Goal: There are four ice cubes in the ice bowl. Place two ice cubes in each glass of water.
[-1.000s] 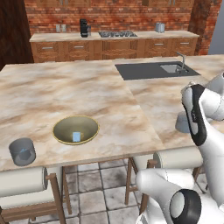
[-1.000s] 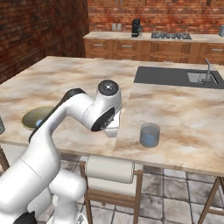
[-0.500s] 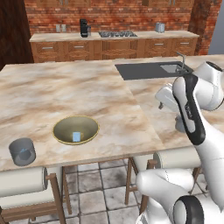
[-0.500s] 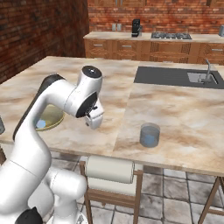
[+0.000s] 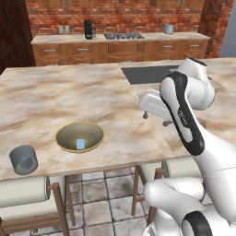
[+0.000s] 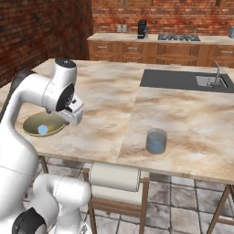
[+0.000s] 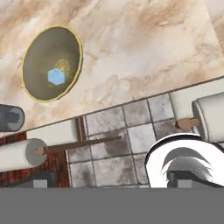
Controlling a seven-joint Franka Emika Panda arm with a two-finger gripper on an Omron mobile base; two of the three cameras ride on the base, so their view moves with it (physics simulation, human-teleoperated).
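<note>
The left base view showed one glass (image 5: 23,159) at the counter's near left corner, well apart from the bowl (image 5: 79,137), while the right base view showed the other glass (image 6: 156,140) standing upright near the front edge of the counter (image 6: 192,123), far to the right of the bowl (image 6: 44,124) and below the sink (image 6: 191,80). That second glass was hidden behind the arm in the left base view. The hand view looked almost straight down on the bowl (image 7: 52,64), and caught a sliver of the corner glass (image 7: 10,117) at its left edge, with stool tops and floor tiles beneath the counter edge. One ice cube (image 7: 56,77) was plain in the bowl, lying flat near its middle; it also appeared as a pale spot in the left base view (image 5: 80,144) and the right base view (image 6: 42,130). No more cubes lay there. Both glasses stood upright with mouths up, and the round bowl sat level, mouth up. The arm was bent sharply at the elbow, its hand held above the counter between the bowl and the counter's middle, nearer the bowl in the right base view. The gripper (image 5: 148,109) was carried clear of the surface with its jaws spread wide and nothing between them.
</note>
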